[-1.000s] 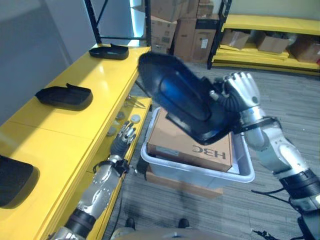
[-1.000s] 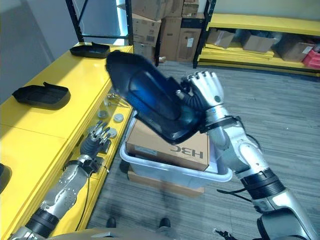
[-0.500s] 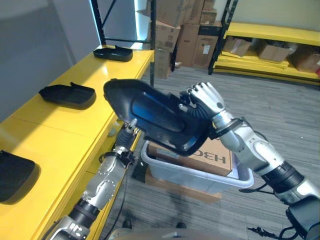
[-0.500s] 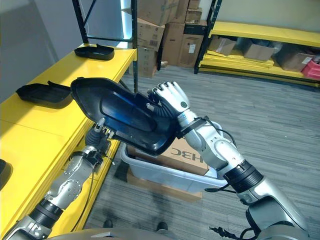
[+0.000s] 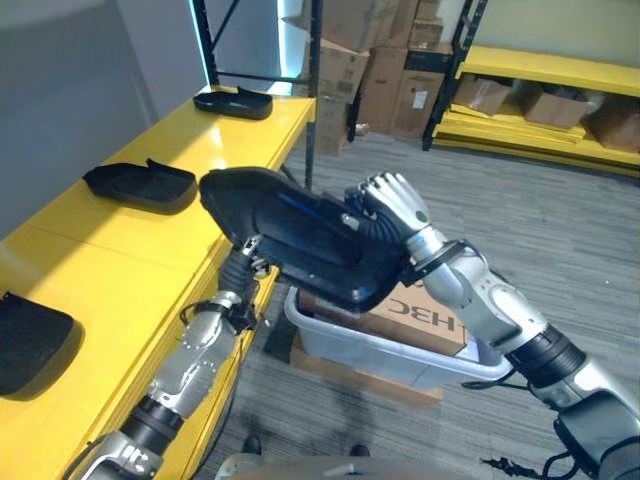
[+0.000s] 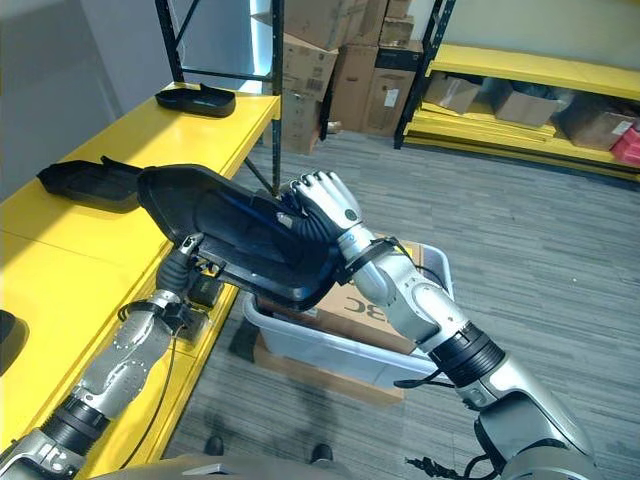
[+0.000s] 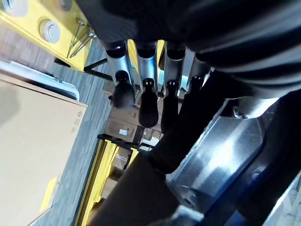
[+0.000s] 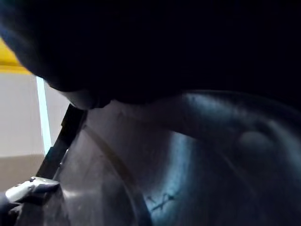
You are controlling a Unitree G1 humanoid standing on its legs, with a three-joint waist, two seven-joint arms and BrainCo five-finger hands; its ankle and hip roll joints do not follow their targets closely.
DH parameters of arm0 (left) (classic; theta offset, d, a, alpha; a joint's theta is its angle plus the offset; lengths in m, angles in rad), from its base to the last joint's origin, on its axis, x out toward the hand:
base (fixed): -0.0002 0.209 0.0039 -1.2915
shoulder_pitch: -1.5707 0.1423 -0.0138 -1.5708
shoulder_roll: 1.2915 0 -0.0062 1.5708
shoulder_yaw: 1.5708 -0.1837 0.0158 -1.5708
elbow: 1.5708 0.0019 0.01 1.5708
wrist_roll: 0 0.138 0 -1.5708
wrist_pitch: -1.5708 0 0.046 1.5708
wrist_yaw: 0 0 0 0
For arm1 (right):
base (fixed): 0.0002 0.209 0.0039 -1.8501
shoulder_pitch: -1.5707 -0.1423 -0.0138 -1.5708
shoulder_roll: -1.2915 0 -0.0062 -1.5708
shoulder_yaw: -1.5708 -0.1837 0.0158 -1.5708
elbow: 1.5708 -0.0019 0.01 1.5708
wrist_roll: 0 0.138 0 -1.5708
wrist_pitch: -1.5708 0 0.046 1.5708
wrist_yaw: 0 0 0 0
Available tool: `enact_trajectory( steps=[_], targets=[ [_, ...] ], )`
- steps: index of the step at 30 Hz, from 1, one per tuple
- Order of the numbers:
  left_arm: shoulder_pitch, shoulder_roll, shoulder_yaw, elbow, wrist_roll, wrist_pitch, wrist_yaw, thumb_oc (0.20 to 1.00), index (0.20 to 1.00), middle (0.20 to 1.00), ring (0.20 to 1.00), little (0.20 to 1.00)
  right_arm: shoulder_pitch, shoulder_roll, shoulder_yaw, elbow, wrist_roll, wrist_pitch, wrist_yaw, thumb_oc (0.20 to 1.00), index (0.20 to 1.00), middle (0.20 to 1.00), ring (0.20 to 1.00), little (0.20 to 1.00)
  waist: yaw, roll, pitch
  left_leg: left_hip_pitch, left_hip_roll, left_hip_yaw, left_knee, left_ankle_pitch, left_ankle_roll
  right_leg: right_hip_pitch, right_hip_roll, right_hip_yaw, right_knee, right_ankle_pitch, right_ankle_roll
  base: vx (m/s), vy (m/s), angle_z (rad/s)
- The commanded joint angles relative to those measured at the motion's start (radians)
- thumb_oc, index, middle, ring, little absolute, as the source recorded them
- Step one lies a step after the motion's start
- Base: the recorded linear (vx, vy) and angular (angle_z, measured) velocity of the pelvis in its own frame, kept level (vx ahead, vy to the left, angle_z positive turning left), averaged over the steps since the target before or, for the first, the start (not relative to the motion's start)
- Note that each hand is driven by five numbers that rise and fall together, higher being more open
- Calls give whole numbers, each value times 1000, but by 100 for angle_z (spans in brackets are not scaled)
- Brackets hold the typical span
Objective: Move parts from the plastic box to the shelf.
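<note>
The right robot hand (image 5: 388,205) is clamped on the far edge of a large black moulded part (image 5: 300,235), carried flat between the plastic box (image 5: 380,345) and the yellow shelf (image 5: 110,260), probably so it can slide on beside the parts (image 5: 140,183) already there. The left robot hand (image 6: 185,262) reaches up beneath it, fingers (image 7: 146,96) closing on its left end to grip it.

Large part (image 5: 310,235) was held above the shelf (image 5: 110,260) edge & the plastic box (image 5: 400,350), btwn both. Right hand (image 5: 385,205) was on its right side; left hand (image 5: 240,270) was under its left end. Box sat on floor, right of shelf, w/ a cardboard carton (image 5: 430,320) in it. Three parts (image 5: 140,183) lay on shelf, in a row front to back. Cartons (image 5: 370,60) stood behind.
</note>
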Motion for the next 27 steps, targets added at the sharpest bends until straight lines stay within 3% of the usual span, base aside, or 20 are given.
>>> enact_trajectory(
  steps=[1,11,15,16,27],
  targets=[
    [-122,-16,-31,-44,37,-65,-22,200,200,200,200,200,-101,71,104,-142,109,-124,34,200,200,200,200,200,4,-21,-15,39,4,-7,-1,-120,15,79,-33,-25,17,-168,52,0,0,0],
    [-117,-13,-19,-37,101,-76,9,200,200,200,200,200,-68,145,136,-149,161,-131,59,200,200,200,200,200,5,-18,-10,38,5,-10,-1,-118,15,78,-34,-25,19,-169,50,0,0,0],
    [-104,-22,10,-39,203,-96,81,200,200,200,200,200,-20,169,112,-149,154,-135,19,200,200,200,200,200,7,-20,-10,38,5,-16,-1,-119,15,80,-35,-30,20,-170,49,0,0,0],
    [-90,-17,34,-40,296,-103,137,200,200,200,200,200,22,171,71,-154,146,-134,-22,1000,1000,1000,1000,1000,6,-21,-11,38,5,-14,-1,-119,15,80,-36,-30,20,-170,50,0,0,0],
    [-25,58,168,-81,806,-73,339,200,200,200,200,200,325,202,-254,-150,205,-136,-190,1000,1000,1000,1000,1000,-34,-21,-22,47,6,7,-1,-128,15,72,-36,-12,22,-165,56,2,0,-2]
  ],
)
